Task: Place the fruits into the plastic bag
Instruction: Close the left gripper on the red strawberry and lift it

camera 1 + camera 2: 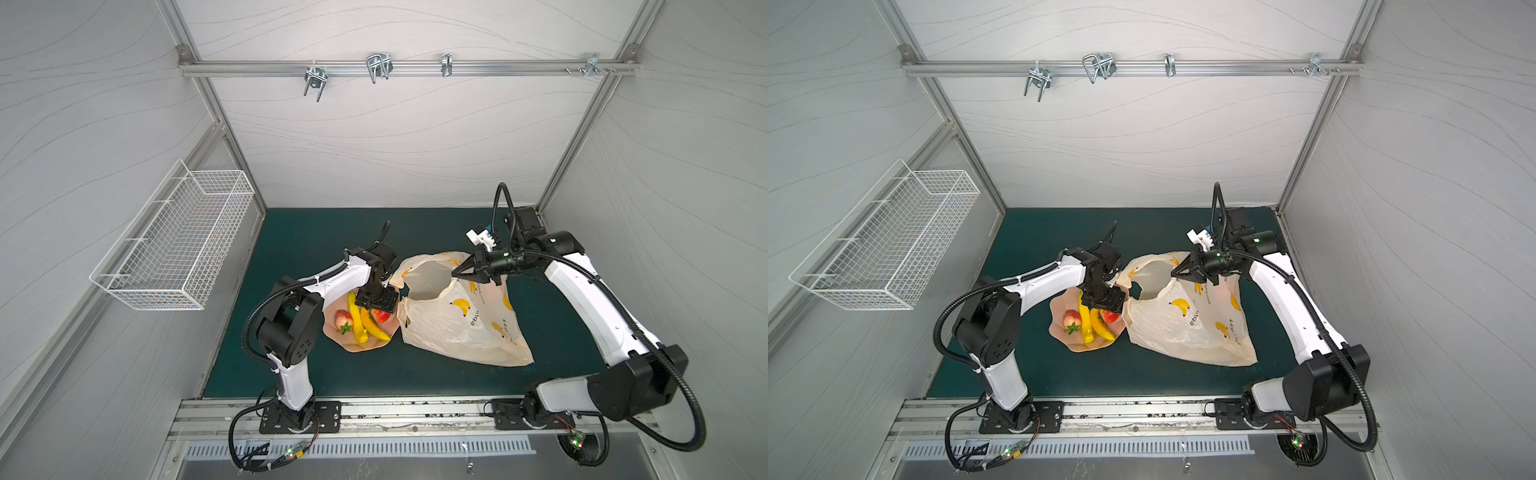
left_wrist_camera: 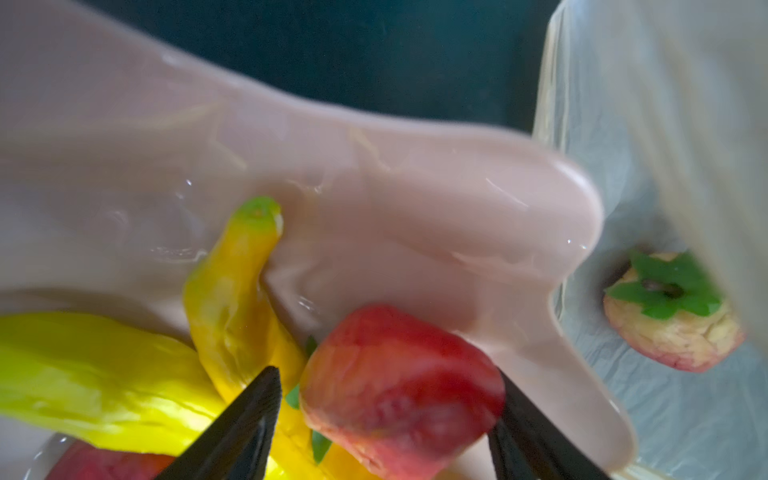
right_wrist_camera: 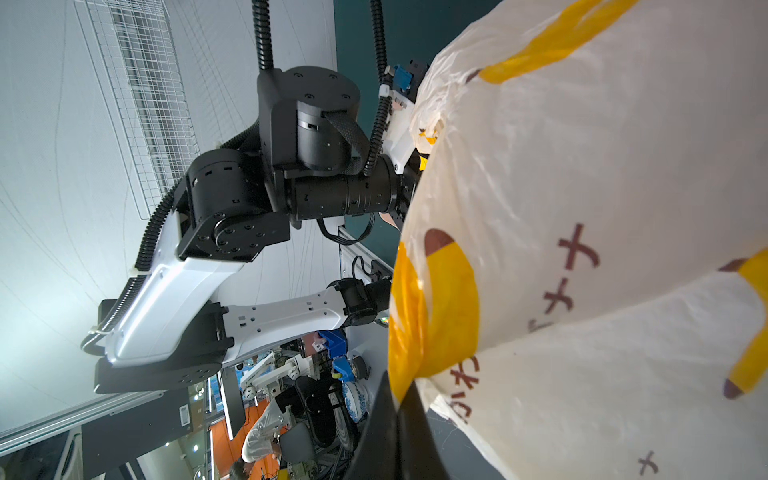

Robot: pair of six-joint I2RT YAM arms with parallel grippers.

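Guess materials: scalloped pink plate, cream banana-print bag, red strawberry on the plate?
Scalloped pink plate: glossy glazed ceramic or hard plastic; sharp highlights, which one unclear. Cream banana-print bag: thin translucent plastic film; crinkles, light glows through. Red strawberry: likely matte foam or soft plastic; dull, pitted skin.

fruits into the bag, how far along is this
Done: one pale strawberry looks already inside the plastic bag. In hand: the right gripper pinches the bag's rim, holding its mouth open; the left gripper straddles a red strawberry on the pink plate, jaws open. Left: that one, another strawberry and two bananas.
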